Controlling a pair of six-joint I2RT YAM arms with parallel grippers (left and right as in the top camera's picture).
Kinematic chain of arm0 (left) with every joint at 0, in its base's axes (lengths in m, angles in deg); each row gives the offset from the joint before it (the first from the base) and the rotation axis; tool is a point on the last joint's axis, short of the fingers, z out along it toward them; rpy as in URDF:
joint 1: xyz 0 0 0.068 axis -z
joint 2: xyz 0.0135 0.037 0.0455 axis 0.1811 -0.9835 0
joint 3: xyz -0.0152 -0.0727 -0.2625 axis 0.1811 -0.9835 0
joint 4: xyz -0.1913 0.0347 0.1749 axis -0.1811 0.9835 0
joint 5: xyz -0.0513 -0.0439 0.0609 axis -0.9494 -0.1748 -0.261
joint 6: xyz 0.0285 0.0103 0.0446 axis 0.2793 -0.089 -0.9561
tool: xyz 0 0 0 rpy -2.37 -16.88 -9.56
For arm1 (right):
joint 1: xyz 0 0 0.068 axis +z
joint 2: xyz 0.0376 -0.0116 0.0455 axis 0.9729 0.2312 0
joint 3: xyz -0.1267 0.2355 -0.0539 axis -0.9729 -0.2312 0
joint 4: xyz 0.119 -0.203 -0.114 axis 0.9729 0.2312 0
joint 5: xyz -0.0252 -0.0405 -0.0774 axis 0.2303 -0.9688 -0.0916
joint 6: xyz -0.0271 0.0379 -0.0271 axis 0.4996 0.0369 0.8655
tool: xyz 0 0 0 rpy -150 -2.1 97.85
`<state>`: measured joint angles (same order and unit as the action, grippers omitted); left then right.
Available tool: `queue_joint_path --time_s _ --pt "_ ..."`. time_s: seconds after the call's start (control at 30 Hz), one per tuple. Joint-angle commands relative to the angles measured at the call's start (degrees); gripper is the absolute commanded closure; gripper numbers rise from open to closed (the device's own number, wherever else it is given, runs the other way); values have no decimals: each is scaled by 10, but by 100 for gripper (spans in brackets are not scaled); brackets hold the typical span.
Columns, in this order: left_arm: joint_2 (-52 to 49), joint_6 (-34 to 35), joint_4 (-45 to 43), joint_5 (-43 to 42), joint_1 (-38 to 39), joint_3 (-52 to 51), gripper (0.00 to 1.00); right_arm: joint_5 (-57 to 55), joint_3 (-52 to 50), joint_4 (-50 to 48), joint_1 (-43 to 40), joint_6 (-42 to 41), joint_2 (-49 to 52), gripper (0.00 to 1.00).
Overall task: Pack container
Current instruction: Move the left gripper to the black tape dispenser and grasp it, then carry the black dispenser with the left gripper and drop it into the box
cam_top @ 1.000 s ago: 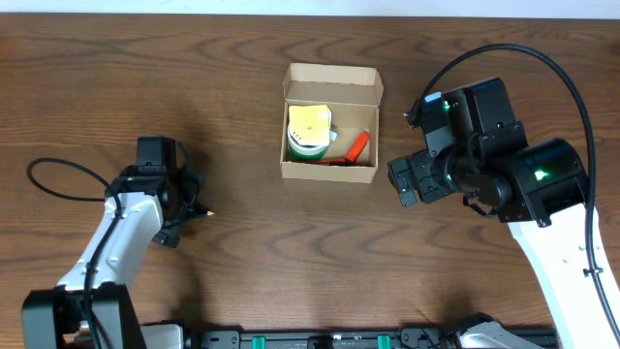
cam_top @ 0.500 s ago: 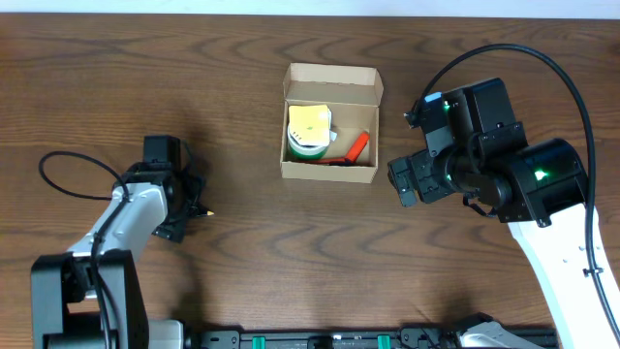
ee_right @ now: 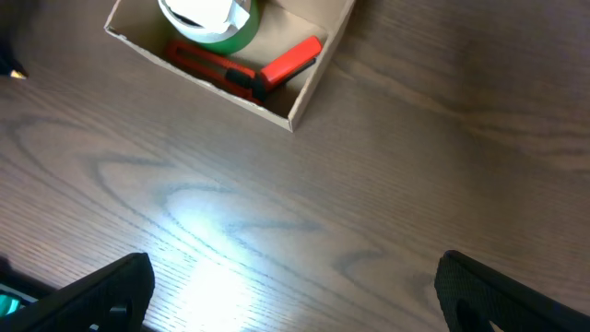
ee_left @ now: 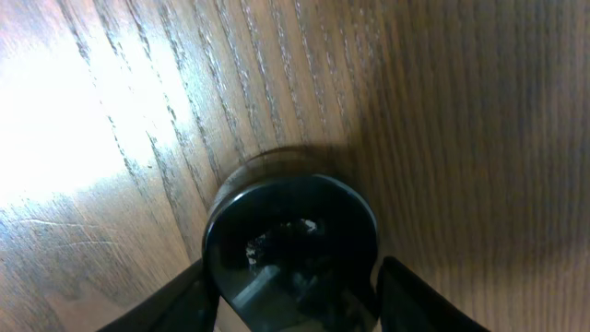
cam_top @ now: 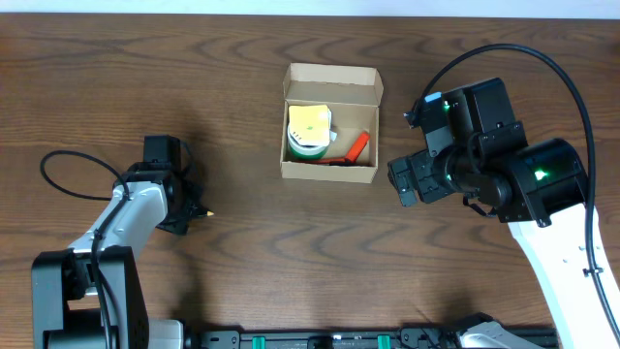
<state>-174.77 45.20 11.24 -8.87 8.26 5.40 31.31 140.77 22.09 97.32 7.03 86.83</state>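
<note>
Left gripper (ee_left: 290, 277) was seen closing around a round black object (ee_left: 290, 242), with one finger (ee_left: 175, 300) on each of its sides. What the object was could not be told. From overhead, this gripper (cam_top: 180, 202) was found low over the dark wooden table (cam_top: 116, 78), in its left half and toward the near edge. A small pointed tip (cam_top: 206, 210) was seen just beside it, on the side toward the middle; what it belonged to could not be made out.

The right gripper (ee_right: 295, 261) was held released, its fingers spread wide above bare wood. Overhead it (cam_top: 407, 184) was placed just right of the container (cam_top: 327, 174), apart from it.

The container (ee_right: 324, 69), a plain brown cardboard box, was set in the middle of the table, nearer the far edge. Its lid flap (cam_top: 331, 76) was left open toward that edge. Inside, a green and white roll (cam_top: 308, 145) was lodged at the left, topped by a yellow square piece (cam_top: 308, 121). A red and black tool (ee_right: 244, 69) was laid along the near wall, toward the right.
</note>
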Motion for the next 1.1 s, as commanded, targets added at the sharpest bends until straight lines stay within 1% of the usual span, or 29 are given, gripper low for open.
queue_joint_path --time_s 0.0,0.1,0.27,0.4,0.5,0.6,0.63,0.7,0.77,0.9,1.0,1.07 --pt "-17 0 2 -17 -2 -3 50 -2 0 1 -1 2 0 1" --pt "-17 -2 5 -16 -2 -3 53 -2 0 1 -1 2 0 1" --pt "-17 -4 9 -17 -2 -1 64 -2 0 1 -1 2 0 1" --pt "-16 -20 24 -16 -2 14 73 -2 0 1 -1 2 0 1" --pt "-16 -35 59 0 -2 44 78 -2 0 1 -1 2 0 1" --pt "-16 -64 100 18 3 90 82 -2 0 1 -1 2 0 1" --pt "-16 -75 113 22 6 108 85 -2 0 1 -1 2 0 1" --pt "-15 -95 125 26 17 141 87 -2 0 1 -1 2 0 1" --pt "-14 -111 129 26 33 170 87 -2 0 1 -1 2 0 1" --pt "-13 -133 123 24 91 234 87 -2 0 1 -1 2 0 1" --pt "-13 -158 101 24 155 283 83 -2 0 1 -1 2 0 1" --pt "-13 -176 73 24 198 307 80 -2 0 1 -1 2 0 1"
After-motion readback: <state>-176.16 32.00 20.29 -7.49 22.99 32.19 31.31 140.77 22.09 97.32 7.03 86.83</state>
